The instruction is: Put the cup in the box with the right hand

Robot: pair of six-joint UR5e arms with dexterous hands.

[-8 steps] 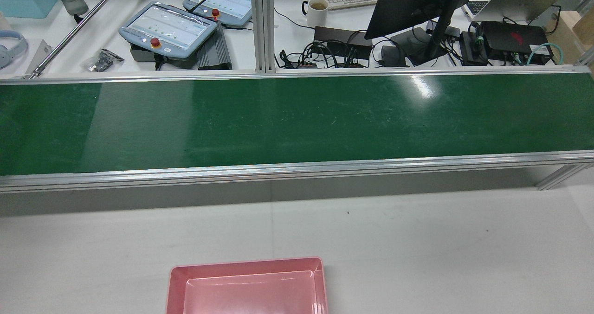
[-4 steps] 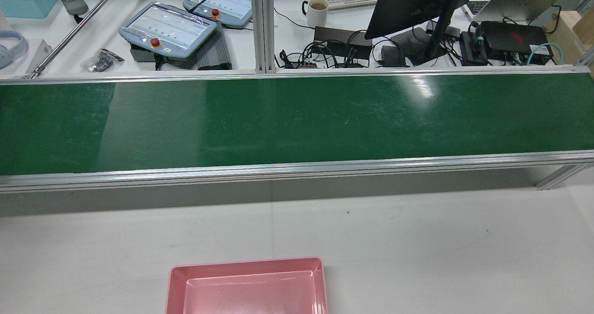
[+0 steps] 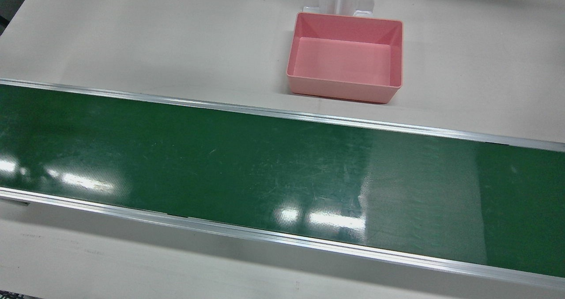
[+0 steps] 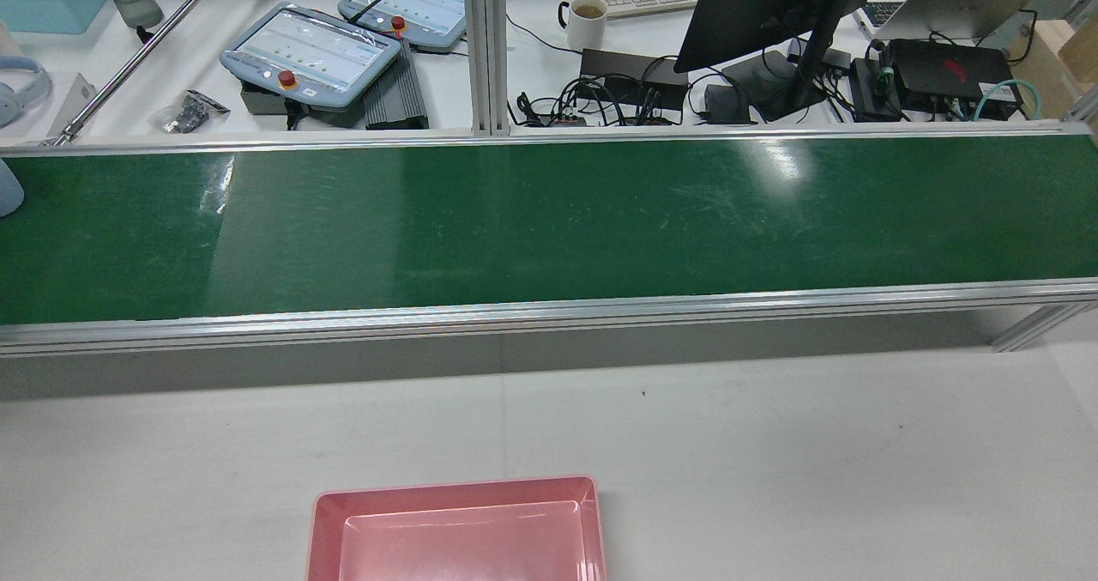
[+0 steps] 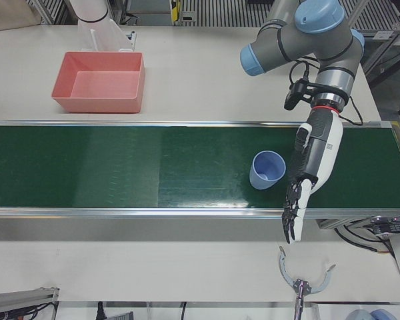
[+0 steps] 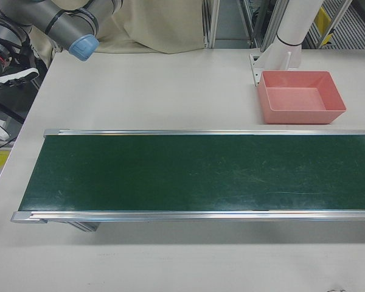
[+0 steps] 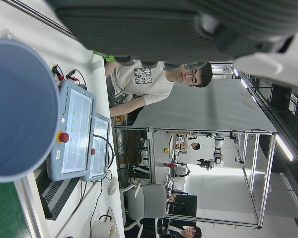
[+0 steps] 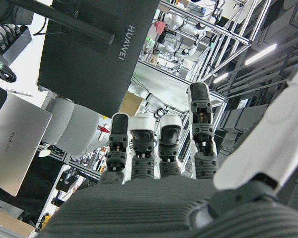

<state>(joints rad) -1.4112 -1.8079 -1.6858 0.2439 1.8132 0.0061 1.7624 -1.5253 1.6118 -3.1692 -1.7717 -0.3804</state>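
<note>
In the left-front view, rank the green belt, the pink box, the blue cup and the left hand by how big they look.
1. green belt, by far the largest.
2. pink box.
3. left hand, long and narrow; its area looks near the box's, so this order is unsure.
4. blue cup, smallest.

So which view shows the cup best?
The left-front view: the whole blue cup stands upright on the green belt beside the left hand. The left hand view shows a close, cropped part; the rear view only a sliver at its left edge; the others none.
</note>
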